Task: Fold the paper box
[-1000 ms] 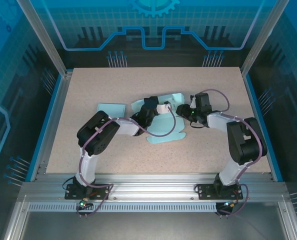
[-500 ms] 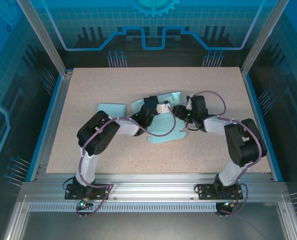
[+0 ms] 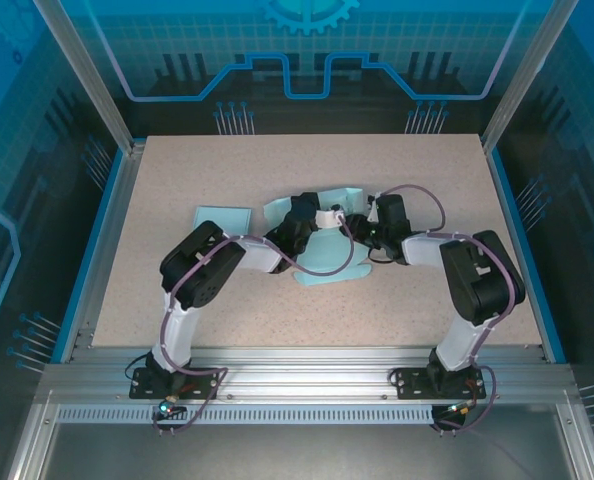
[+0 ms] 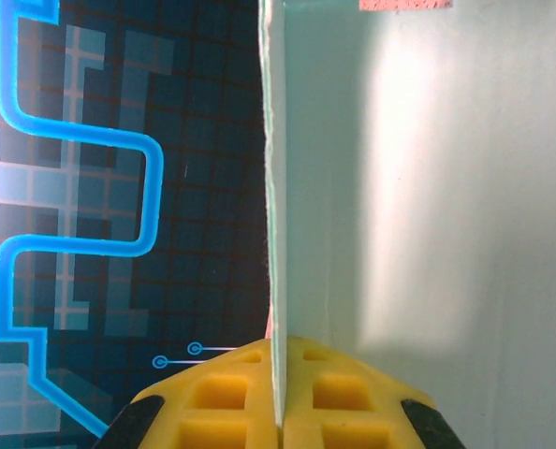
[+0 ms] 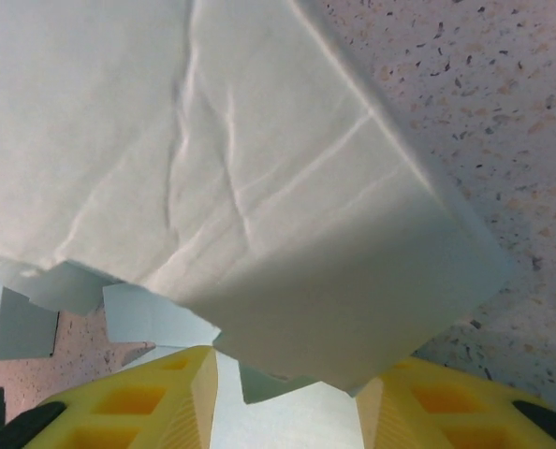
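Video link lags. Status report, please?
Left gripper jaws shut on paper box panel. Right gripper jaws open at the box. Loose paper piece lies left, apart.

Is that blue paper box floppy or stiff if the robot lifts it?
Probably fairly stiff, though the paper box shows wrinkles and creases. Likely light too: the left gripper pinches just one thin edge. It might crumple if squeezed.

paper box point(image 4: 418, 234) runs past left wrist edges; right end effector point(image 5: 287, 374) finger bases cropped; arms point(image 3: 267, 255) hide box middle overhead.
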`<state>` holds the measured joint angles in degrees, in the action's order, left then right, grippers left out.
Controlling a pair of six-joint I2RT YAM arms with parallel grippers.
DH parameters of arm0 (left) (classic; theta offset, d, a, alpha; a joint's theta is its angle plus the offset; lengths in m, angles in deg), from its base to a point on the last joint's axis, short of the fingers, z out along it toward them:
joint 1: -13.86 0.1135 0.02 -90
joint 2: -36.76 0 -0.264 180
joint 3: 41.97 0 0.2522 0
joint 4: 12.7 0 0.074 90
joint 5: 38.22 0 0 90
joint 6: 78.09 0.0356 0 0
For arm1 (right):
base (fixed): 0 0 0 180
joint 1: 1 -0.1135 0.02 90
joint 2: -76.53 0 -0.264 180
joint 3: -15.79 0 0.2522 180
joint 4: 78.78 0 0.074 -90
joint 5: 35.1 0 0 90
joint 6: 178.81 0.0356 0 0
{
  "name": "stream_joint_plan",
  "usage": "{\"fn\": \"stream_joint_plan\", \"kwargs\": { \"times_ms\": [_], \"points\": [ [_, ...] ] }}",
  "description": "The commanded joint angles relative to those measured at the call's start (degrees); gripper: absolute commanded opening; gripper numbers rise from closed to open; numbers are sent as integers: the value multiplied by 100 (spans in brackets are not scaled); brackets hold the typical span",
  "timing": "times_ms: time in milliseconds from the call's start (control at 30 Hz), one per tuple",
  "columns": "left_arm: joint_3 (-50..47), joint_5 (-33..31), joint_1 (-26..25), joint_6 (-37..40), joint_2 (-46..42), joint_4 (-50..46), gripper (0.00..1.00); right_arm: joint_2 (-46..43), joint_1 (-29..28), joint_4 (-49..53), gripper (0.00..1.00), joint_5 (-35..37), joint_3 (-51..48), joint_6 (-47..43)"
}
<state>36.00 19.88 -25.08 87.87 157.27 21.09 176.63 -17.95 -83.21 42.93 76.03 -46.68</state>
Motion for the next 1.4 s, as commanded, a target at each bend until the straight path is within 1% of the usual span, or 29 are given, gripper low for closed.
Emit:
{"fn": "stream_joint_plan", "kwargs": {
  "times_ms": [0,167,267,400,500,600,700,800,867,1000,1133,1267,1367],
  "points": [
    [-132,208,-47,678,263,342,0,-477,145,166,45,-11,-53,-306],
    [-204,296,-2,1381,527,1122,0,-1122,494,484,48,-253,-511,-490],
    [-242,368,14,1647,687,1669,0,-1560,777,622,50,-453,-727,-571],
    [-224,430,25,1951,873,2163,1,-1926,1221,921,51,-552,-747,-686],
    [-198,436,24,1960,901,2259,1,-1928,1598,1062,52,-699,-588,-710],
    [-242,457,23,1864,853,2176,1,-1657,1877,1095,51,-851,-319,-742],
    [-268,484,26,1799,816,2101,1,-1116,2153,1059,49,-1101,106,-707],
    [-277,487,22,1765,834,2097,1,-363,2313,1182,46,-1296,785,-731],
    [-268,465,13,1761,851,2128,1,221,2337,1213,44,-1660,1302,-727],
    [-268,431,14,1745,876,2205,1,1174,2170,1020,42,-2240,2068,-619],
    [-277,446,19,1737,885,2214,1,1808,1881,1108,42,-2517,2759,-638],
    [-259,448,24,1709,895,2203,1,2118,1636,1420,43,-2617,3199,-885],
    [-241,439,24,1701,916,2195,1,2058,1536,1474,43,-2659,3095,-1034]
  ]
}}
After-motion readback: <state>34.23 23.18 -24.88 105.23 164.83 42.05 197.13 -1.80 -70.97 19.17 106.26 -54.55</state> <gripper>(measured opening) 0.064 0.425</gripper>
